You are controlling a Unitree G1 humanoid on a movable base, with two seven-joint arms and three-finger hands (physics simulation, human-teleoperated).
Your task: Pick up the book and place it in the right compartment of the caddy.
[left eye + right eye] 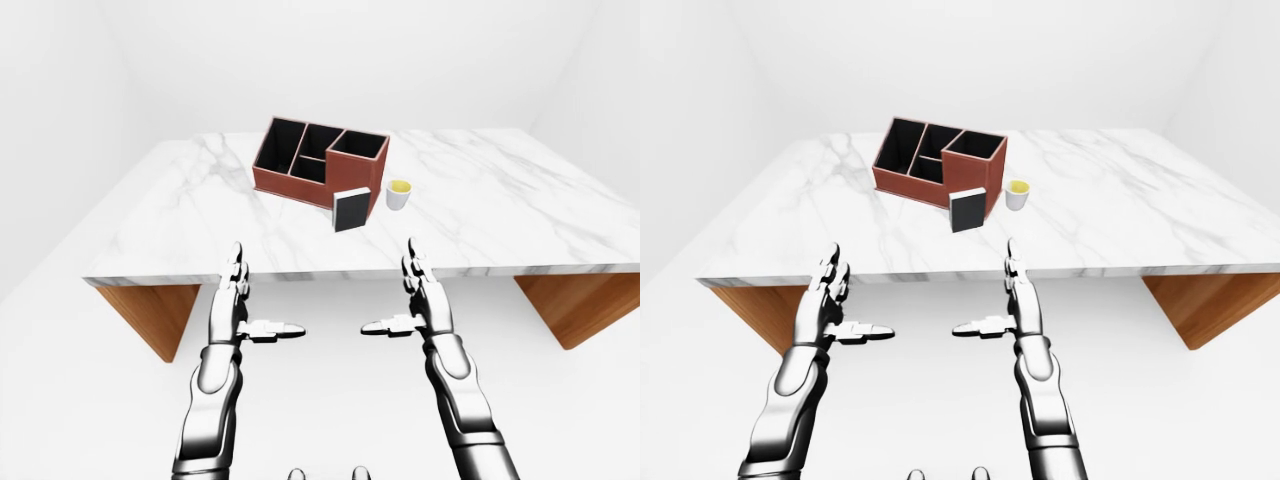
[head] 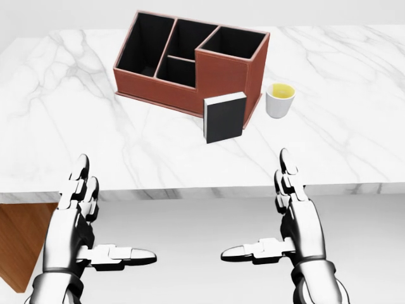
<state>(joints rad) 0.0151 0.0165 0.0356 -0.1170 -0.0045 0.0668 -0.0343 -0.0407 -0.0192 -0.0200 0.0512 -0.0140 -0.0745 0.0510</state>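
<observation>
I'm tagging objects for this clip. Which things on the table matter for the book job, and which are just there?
Job: book, standing against the caddy; both open hands, left and right.
Just there: white cup of yellow liquid; marble table.

On the table (image 2: 76,114), the book (image 2: 224,118) stands just below the caddy (image 2: 190,66) in the head view, the cup (image 2: 280,100) to the caddy's right.
</observation>
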